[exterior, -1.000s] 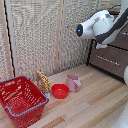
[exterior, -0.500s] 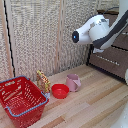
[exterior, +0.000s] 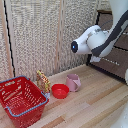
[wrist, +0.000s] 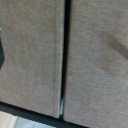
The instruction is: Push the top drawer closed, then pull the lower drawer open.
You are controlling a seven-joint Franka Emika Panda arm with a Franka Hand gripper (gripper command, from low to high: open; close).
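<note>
The brown dresser (exterior: 119, 64) stands at the exterior view's right edge, mostly behind my white arm (exterior: 100, 40). One drawer front with a slim silver bar handle (exterior: 112, 62) shows below the arm; I cannot tell whether it is the top drawer or the lower drawer. A dark part of the dresser (exterior: 104, 22) shows above the arm. The arm's dark-faced joint (exterior: 75, 46) points toward the woven wall, away from the dresser. The gripper's fingers are not clear in either view. The wrist view shows brown drawer fronts (wrist: 30, 55) with a dark seam (wrist: 64, 55).
A red wire basket (exterior: 21, 99) sits on the wooden floor at the exterior view's lower left. Beside it are a small yellow-and-brown patterned item, a red bowl (exterior: 60, 91) and a pink cup (exterior: 73, 82). A woven screen wall (exterior: 45, 35) runs behind them.
The arm's end has swung downward and slightly toward the exterior view's left, away from the dresser. The basket, bowl and cup have not moved.
</note>
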